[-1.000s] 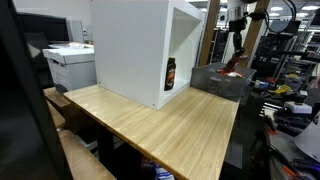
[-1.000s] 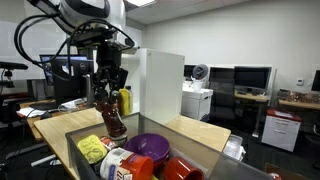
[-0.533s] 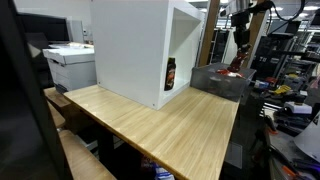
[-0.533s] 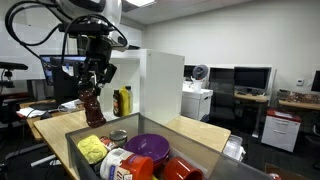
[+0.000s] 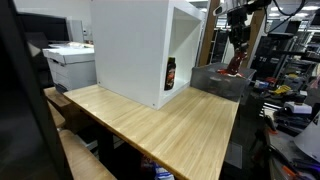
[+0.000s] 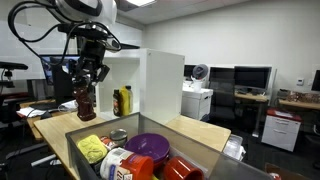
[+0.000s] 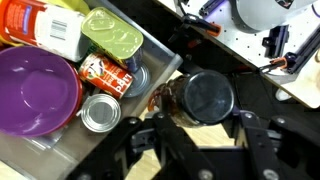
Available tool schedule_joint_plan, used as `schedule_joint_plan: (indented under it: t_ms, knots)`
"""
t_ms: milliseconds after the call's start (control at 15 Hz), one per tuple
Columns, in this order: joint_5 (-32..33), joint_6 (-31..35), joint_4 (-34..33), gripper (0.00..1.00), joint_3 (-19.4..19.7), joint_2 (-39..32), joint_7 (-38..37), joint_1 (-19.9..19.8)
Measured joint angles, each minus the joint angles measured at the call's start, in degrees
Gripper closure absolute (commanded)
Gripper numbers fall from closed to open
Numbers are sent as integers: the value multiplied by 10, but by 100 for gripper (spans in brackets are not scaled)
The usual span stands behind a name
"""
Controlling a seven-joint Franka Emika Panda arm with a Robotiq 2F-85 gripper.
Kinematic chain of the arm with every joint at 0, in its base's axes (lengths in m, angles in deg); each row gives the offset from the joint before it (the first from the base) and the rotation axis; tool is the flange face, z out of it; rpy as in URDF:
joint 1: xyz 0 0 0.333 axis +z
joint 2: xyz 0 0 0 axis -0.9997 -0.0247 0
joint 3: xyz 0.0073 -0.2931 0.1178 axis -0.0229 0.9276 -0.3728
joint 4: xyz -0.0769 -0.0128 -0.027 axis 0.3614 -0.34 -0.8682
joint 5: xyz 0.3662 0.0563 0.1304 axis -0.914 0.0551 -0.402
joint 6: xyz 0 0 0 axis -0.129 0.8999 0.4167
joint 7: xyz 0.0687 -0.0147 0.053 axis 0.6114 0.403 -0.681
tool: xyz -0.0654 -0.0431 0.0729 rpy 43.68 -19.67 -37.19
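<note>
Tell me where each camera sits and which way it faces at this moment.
Exterior view: sits across the wooden table, facing the closed side of the white cabinet; the arm shows small, far upper right.
Exterior view: sits behind the bin, facing over it to the cabinet; the gripper grips a brown bottle at upper left.
Wrist view: looks straight down; fingers flank the bottle's black cap, bin at left.
Shared: both exterior views show cabinet and arm; the purple bowl shows in the wrist view and an exterior view.
</note>
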Motion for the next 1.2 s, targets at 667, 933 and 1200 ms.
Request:
schedule_joint_plan:
  t_ms: [667, 933, 1200]
  knots:
    - [-31, 55, 47, 74, -19, -18, 8, 23]
    - [-31, 129, 100, 74, -24, -19, 8, 23]
    - [-31, 150, 126, 74, -29, -25, 4, 23]
